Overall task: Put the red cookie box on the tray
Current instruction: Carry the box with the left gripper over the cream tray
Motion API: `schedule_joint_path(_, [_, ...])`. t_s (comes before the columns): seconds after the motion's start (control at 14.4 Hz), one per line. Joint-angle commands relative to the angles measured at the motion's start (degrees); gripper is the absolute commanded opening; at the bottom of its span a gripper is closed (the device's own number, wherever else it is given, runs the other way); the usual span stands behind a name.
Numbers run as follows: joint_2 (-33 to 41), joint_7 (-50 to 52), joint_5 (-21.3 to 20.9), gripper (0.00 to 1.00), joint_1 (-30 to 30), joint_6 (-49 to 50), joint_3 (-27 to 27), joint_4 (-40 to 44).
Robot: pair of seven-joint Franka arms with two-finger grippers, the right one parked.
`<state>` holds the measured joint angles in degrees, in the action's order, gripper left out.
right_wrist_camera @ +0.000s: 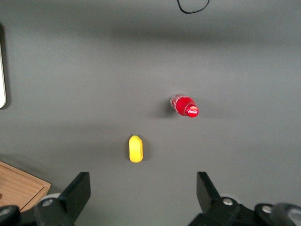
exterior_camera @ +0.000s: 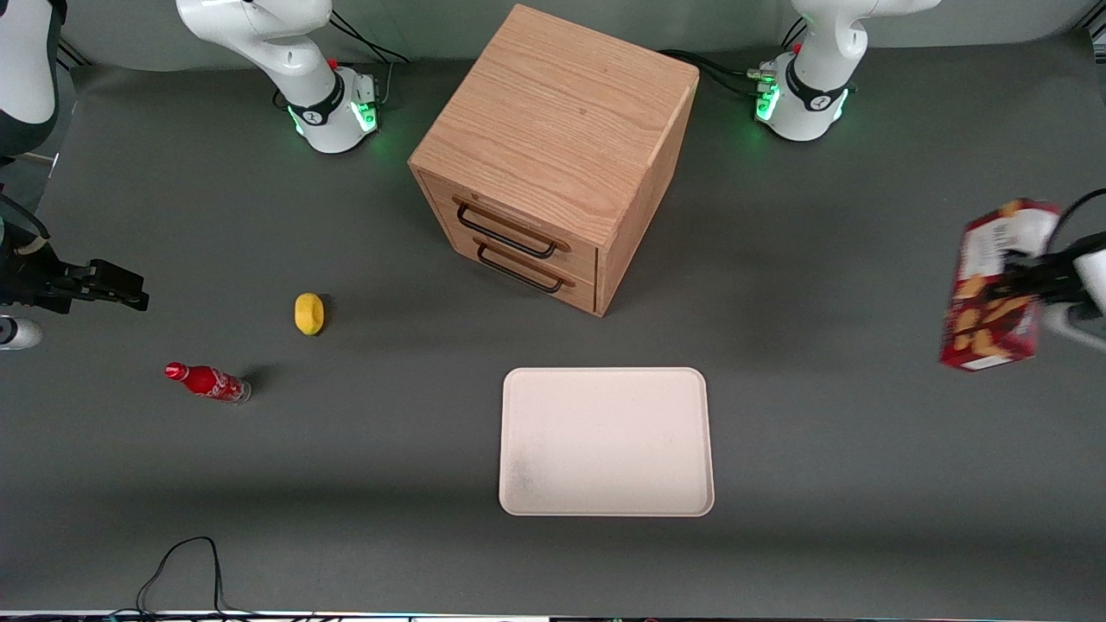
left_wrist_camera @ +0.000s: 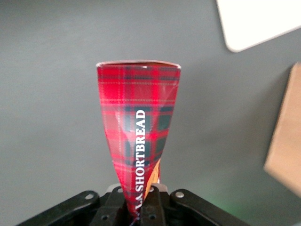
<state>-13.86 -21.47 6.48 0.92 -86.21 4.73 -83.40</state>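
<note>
- Your tray [exterior_camera: 607, 441] lies flat and bare, nearest the front camera, ready to receive.
- Toward the working arm's end from the tray, your gripper [exterior_camera: 1028, 281] clamps the red cookie box [exterior_camera: 994, 285] aloft, clear of the table for carrying over.

The thin, flat red cardboard cookie box [exterior_camera: 994, 289], printed with orange-brown cookie pictures, red tartan on its narrow side and a white end panel, hangs clear of the table at the working arm's end, standing nearly upright and slightly tilted, clamped in the left arm's black two-finger gripper [exterior_camera: 1020, 281]. The flat off-white rectangular tray [exterior_camera: 607, 441], round-cornered with a low rim, lies empty on the grey table, nearer the front camera than the wooden drawer cabinet [exterior_camera: 557, 155] and well apart from the box.
</note>
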Motion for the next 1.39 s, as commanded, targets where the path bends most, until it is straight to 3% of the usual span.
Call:
schedule_joint_path(0.0, [-7.12,15.70,1.60,0.00,4.69,0.87,-2.53,9.02])
schedule_joint_path(0.21, [-16.25,30.04,1.60,0.00,11.63,-2.01,-3.24,18.25])
schedule_joint_path(0.35, [-21.18,33.93,1.52,0.00,14.80,-8.50,-3.15,19.94])
schedule_joint_path(0.83, [-33.94,38.16,1.34,0.00,20.79,-23.47,-2.80,20.03])
schedule_joint_path(1.32, [-37.99,38.43,1.25,0.00,22.37,-31.46,-2.71,18.90])
